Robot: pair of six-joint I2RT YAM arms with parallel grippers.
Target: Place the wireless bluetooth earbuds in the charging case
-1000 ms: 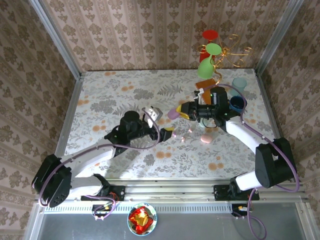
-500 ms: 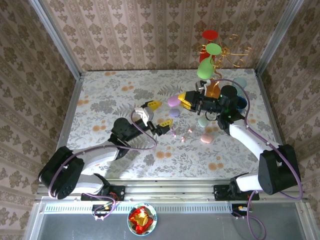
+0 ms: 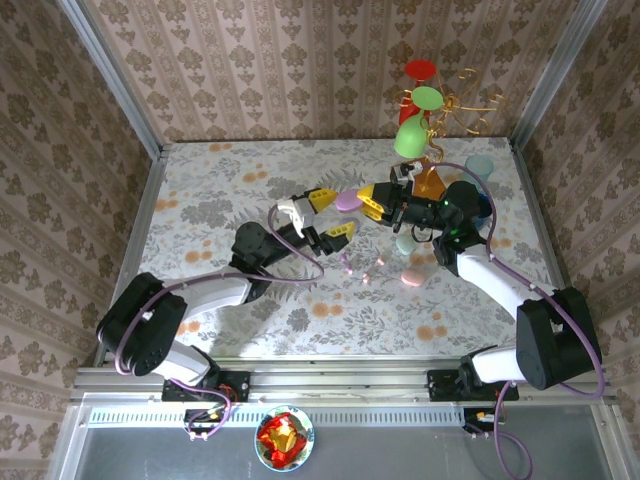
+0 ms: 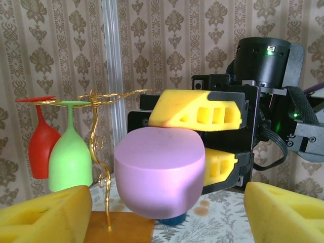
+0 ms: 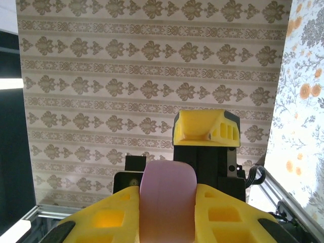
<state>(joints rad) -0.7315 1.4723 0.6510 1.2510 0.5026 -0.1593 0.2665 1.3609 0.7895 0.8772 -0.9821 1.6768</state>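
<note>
Lilac charging case (image 3: 347, 200) up off the table (image 3: 220, 190), pinched by one arm.
Left gripper (image 3: 331, 214) fingers spread, either side of the case, not gripping. Earbuds (image 3: 347, 266) loose on the table just below it. Right gripper (image 3: 369, 201) clamped on the case. Mint case (image 3: 405, 245), pink case (image 3: 411, 277) lie beside the right arm; glass rack (image 4: 121, 230) close behind.

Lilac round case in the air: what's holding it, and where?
The right arm's jaws pinch the lilac case across its flat faces; the left arm's open jaws hold nothing.
</note>
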